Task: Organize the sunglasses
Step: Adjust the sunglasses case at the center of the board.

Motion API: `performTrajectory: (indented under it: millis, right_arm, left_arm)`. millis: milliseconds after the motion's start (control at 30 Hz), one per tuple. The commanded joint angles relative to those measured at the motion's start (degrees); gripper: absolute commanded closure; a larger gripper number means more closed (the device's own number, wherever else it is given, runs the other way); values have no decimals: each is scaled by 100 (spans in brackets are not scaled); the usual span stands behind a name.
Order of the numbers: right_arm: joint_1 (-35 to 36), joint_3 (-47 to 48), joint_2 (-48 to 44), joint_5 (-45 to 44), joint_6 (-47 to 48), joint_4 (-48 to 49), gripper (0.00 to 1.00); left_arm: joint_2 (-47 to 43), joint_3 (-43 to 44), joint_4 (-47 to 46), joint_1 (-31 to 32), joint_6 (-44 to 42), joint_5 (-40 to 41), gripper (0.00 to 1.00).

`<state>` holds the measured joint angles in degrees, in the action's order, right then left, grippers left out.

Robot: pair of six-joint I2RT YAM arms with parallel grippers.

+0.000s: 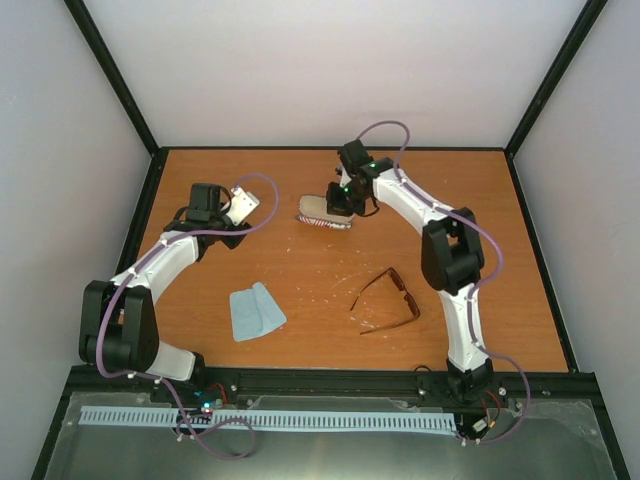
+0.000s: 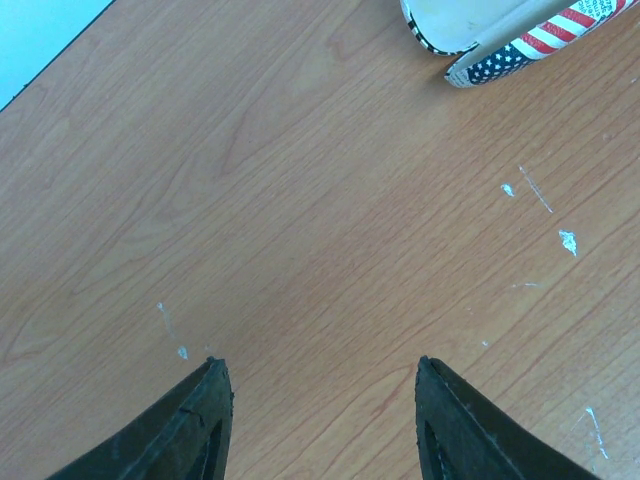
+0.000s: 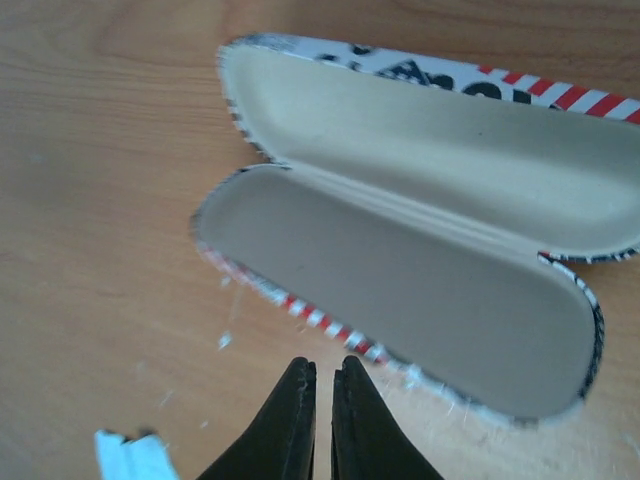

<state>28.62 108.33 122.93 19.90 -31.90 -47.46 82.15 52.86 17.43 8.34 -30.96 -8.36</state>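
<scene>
The sunglasses (image 1: 386, 298), reddish-brown with dark lenses and temple arms spread, lie on the table right of centre, untouched. A tan case (image 3: 420, 270) with red-white stripes lies open at the back centre (image 1: 325, 214), its pale lining empty. My right gripper (image 3: 322, 375) is shut with nothing in it, fingertips just in front of the case's near rim; from above it hangs over the case's right end (image 1: 345, 200). My left gripper (image 2: 322, 375) stands open over bare wood at the back left (image 1: 228, 212), with the case's end (image 2: 520, 30) beyond it.
A light blue cloth (image 1: 256, 311) lies folded near the front, left of centre; a corner of it shows in the right wrist view (image 3: 130, 455). White flecks dot the wooden table (image 1: 330, 270). Black frame posts and pale walls enclose it.
</scene>
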Motion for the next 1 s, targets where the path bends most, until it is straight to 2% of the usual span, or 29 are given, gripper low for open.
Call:
performTrajectory:
  millis: [0, 200, 600, 867, 967]
  right_arm:
    - [56, 435, 660, -138, 40, -15, 94]
    - [43, 733, 1060, 84, 86, -101, 94]
    - [275, -179, 861, 339, 272, 71, 94]
    - [343, -194, 799, 119, 352, -8, 94]
    - [459, -98, 762, -230, 483, -200, 93]
  left_arm:
    - [20, 86, -1, -69, 74, -70, 49]
    - [115, 92, -65, -86, 105, -95, 49]
    - [313, 123, -212, -104, 155, -197, 48]
    - [306, 106, -264, -104, 122, -199, 48]
    - [331, 126, -270, -104, 195, -244, 48]
